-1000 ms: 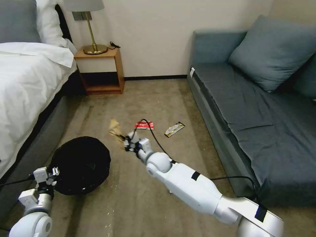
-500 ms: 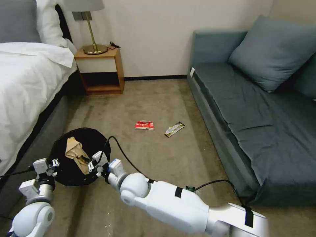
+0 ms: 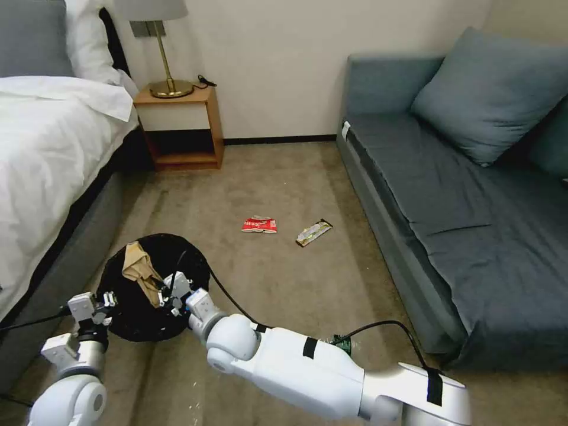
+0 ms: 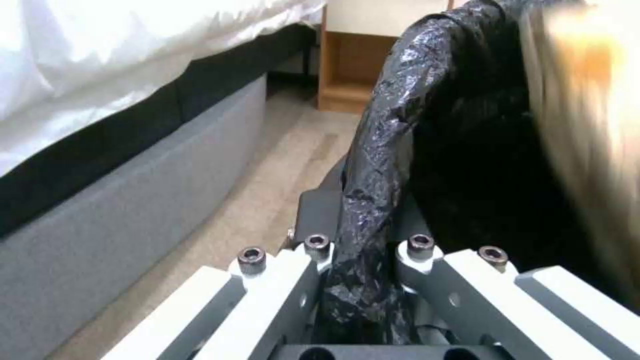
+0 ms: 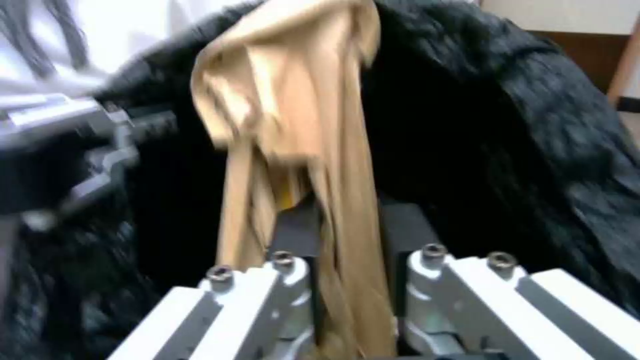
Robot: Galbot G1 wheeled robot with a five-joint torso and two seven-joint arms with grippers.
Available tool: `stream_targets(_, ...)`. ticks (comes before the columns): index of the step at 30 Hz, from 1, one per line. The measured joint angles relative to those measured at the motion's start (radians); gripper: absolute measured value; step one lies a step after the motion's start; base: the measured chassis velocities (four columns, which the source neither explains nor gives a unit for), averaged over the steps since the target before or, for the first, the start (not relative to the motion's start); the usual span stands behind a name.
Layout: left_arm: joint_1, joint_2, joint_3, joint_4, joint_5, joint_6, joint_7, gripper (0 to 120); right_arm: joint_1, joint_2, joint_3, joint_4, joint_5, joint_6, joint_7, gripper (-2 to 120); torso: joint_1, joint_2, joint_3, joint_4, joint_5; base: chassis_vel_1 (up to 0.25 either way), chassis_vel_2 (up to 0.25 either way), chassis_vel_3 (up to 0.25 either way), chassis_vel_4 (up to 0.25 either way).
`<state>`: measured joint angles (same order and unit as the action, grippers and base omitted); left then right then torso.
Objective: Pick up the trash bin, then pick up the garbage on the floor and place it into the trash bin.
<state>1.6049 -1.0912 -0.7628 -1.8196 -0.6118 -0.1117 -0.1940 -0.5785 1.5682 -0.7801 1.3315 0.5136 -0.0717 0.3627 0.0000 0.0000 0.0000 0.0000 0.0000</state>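
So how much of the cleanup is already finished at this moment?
Done: the left end effector grips the trash bin by its rim. In hand: the right end effector holds crumpled brown paper over it. Left: red-and-white wrapper and gold-and-black wrapper on the floor.

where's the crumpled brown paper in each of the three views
Head view: the crumpled brown paper hangs over the trash bin opening at lower left, pinched by the right gripper.
Left wrist view: a blurred tan shape along the edge beside the bag, probably the paper.
Right wrist view: the paper runs from the fingers up the centre.
Shared landmark: the bin's black plastic bag, whose rim the left gripper clamps.
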Motion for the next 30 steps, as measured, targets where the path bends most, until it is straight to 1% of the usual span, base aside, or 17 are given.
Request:
stream_targets(3,0.003,-0.001,-0.002,0.0,0.003,-0.004,0.0,5,-0.012,-0.007,-0.002,0.001,-0.03,0.003,0.03,37,0.0,0.0,0.0,-0.0001,0.0,0.0,0.0,0.0,0.0)
stream_targets(4,0.003,-0.001,-0.002,0.0,0.003,-0.004,0.0,5,-0.012,-0.007,-0.002,0.001,-0.03,0.003,0.03,37,0.0,0.0,0.0,-0.0001,0.0,0.0,0.0,0.0,0.0)
stream_targets(5,0.004,-0.002,-0.002,0.0,0.004,-0.005,0.0,5,-0.015,-0.01,-0.001,0.002,-0.035,0.004,0.033,41,0.0,0.0,0.0,-0.0001,0.0,0.0,0.0,0.0,0.0)
stream_targets(8,0.005,-0.004,-0.001,0.005,0.009,-0.008,0.001,5,-0.021,-0.024,0.001,0.022,-0.056,0.005,0.045,57,0.0,0.0,0.0,0.0,0.0002,0.0,0.0,0.0,0.0)
stream_targets(9,0.005,-0.004,-0.001,0.005,0.009,-0.008,0.001,5,-0.021,-0.024,0.001,0.022,-0.056,0.005,0.045,57,0.0,0.0,0.0,0.0,0.0002,0.0,0.0,0.0,0.0)
stream_targets(13,-0.001,0.0,-0.001,0.02,0.009,-0.01,0.001,5,-0.022,-0.07,0.001,0.076,-0.075,-0.005,0.053,72,0.0,0.0,0.0,0.0001,0.0002,0.0,0.0,0.0,0.0)
stream_targets(14,-0.001,0.0,-0.001,0.02,0.009,-0.01,0.001,5,-0.022,-0.07,0.001,0.076,-0.075,-0.005,0.053,72,0.0,0.0,0.0,0.0001,0.0002,0.0,0.0,0.0,0.0)
stream_targets(16,-0.006,0.006,-0.002,0.028,0.009,-0.012,0.001,5,-0.022,-0.11,0.002,0.111,-0.083,-0.032,0.049,80,0.0,0.0,0.0,0.0,0.0002,0.0,0.0,0.0,0.0)
stream_targets(18,-0.008,0.014,-0.005,0.038,0.009,-0.018,0.002,5,-0.025,-0.198,0.014,0.158,-0.114,-0.086,0.013,92,0.0,0.0,0.0,0.0,0.0003,0.0,0.0,0.0,0.0)
stream_targets(20,-0.009,0.016,-0.006,0.041,0.009,-0.019,0.002,5,-0.028,-0.217,0.019,0.168,-0.127,-0.108,0.012,95,0.0,0.0,0.0,-0.0001,0.0004,0.0,0.0,0.0,0.0)
stream_targets(21,-0.009,0.021,-0.008,0.048,0.009,-0.023,0.004,5,-0.035,-0.262,0.029,0.188,-0.149,-0.163,0.019,98,0.0,0.0,0.0,-0.0002,0.0004,0.0,0.0,0.0,0.0)
stream_targets(22,-0.009,0.023,-0.008,0.055,0.009,-0.027,0.005,5,-0.041,-0.299,0.035,0.21,-0.154,-0.212,0.028,99,0.0,0.0,0.0,-0.0002,0.0004,0.0,0.0,0.0,0.0)
stream_targets(23,-0.009,0.023,-0.008,0.055,0.009,-0.027,0.005,5,-0.041,-0.299,0.035,0.21,-0.154,-0.212,0.028,99,0.0,0.0,0.0,-0.0002,0.0004,0.0,0.0,0.0,0.0)
stream_targets(25,-0.01,0.025,-0.009,0.061,0.009,-0.03,0.009,5,-0.051,-0.344,0.044,0.239,-0.156,-0.266,0.026,100,0.0,0.0,0.0,-0.0002,0.0005,0.0,0.0,0.0,0.0)
stream_targets(27,-0.01,0.025,-0.007,0.071,0.013,-0.035,0.015,5,-0.074,-0.416,0.074,0.281,-0.17,-0.34,-0.008,100,0.0,0.0,0.0,-0.0002,0.0004,0.0,0.0,0.0,0.0)
stream_targets(28,-0.01,0.025,-0.007,0.071,0.013,-0.035,0.015,5,-0.074,-0.416,0.074,0.281,-0.17,-0.34,-0.008,100,0.0,0.0,0.0,-0.0002,0.0004,0.0,0.0,0.0,0.0)
stream_targets(30,-0.01,0.023,-0.002,0.077,0.019,-0.036,0.018,5,-0.095,-0.455,0.108,0.296,-0.176,-0.401,-0.058,100,0.0,0.0,0.0,-0.0001,0.0004,0.0,0.0,0.0,0.0)
